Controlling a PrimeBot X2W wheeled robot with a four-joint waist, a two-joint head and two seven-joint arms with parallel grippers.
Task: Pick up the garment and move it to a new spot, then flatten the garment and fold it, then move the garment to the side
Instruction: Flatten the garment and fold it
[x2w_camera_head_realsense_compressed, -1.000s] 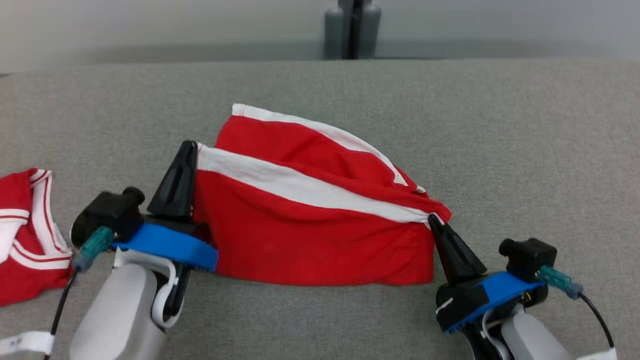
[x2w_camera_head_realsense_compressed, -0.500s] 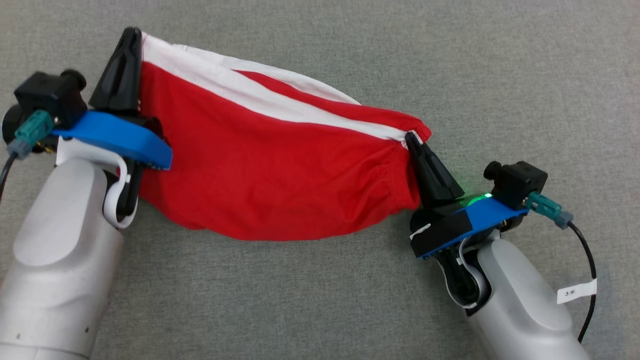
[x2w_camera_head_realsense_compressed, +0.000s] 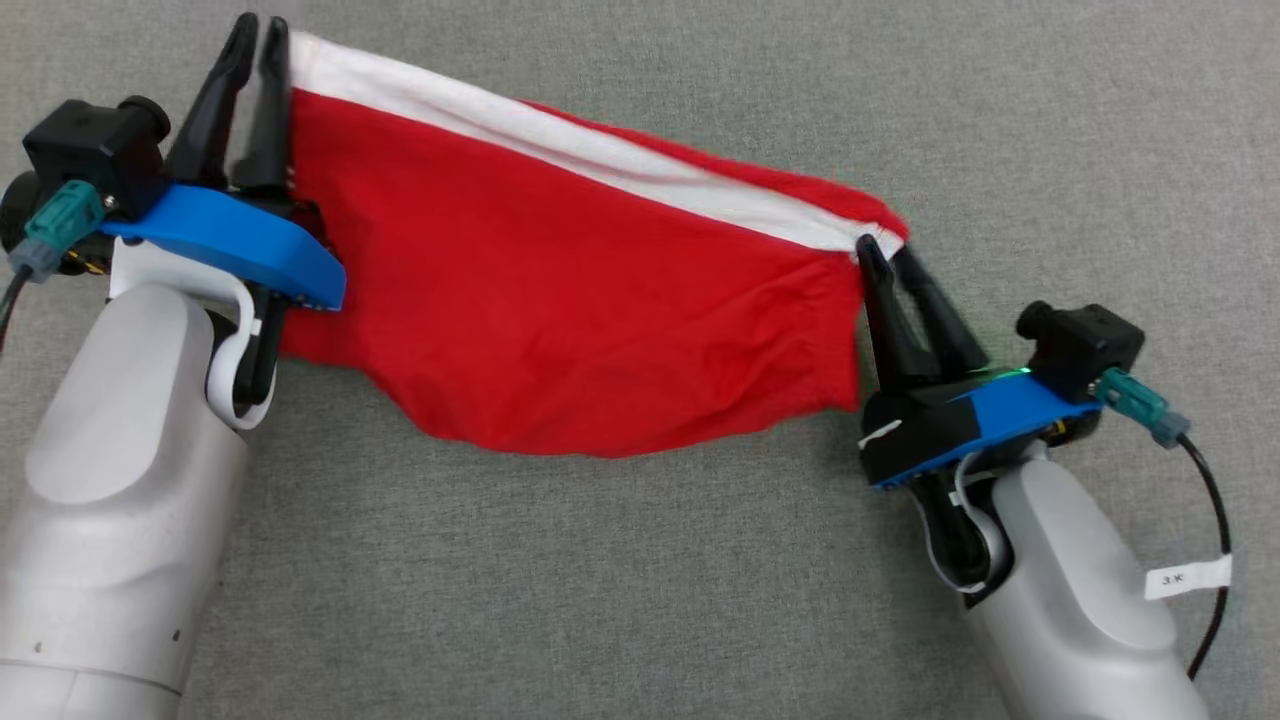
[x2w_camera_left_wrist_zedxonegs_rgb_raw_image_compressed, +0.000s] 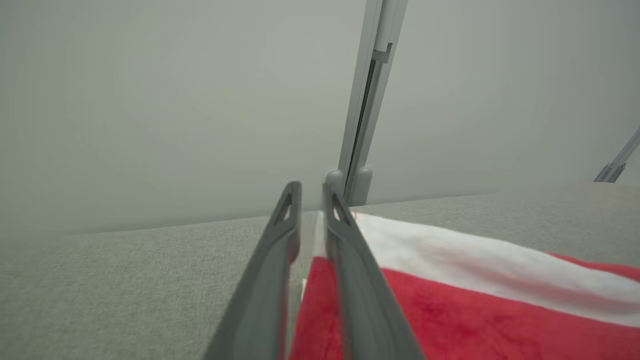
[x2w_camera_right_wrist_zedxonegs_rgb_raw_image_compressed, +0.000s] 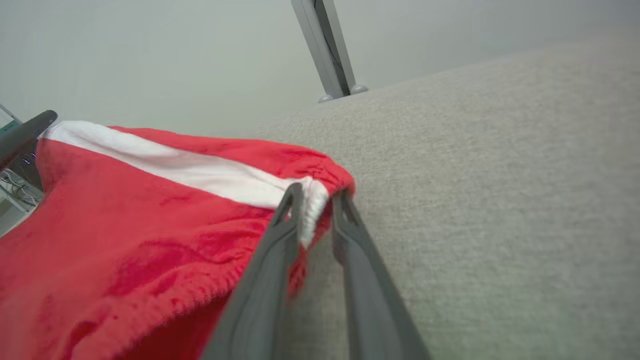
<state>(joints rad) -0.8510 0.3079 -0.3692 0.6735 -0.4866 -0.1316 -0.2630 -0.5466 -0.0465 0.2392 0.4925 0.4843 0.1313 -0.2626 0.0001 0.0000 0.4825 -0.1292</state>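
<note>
Plainly one garment (x2w_camera_head_realsense_compressed: 580, 330) stretches between two spread pincers — left pincer (x2w_camera_head_realsense_compressed: 258, 30) and right pincer (x2w_camera_head_realsense_compressed: 882, 252).

table (x2w_camera_head_realsense_compressed: 640, 600): grey woven cloth top, flat
wall (x2w_camera_left_wrist_zedxonegs_rgb_raw_image_compressed: 150, 100): plain pale grey, I see it behind the far edge
post (x2w_camera_left_wrist_zedxonegs_rgb_raw_image_compressed: 367, 100): grey upright at the far edge
light: soft, even

Light: bright, even, diffuse. Faint soft shadow under the red cloth garment with white band (x2w_camera_head_realsense_compressed: 600, 330). Wrist views: near dark fingers (x2w_camera_left_wrist_zedxonegs_rgb_raw_image_compressed: 265, 300) out of focus.
</note>
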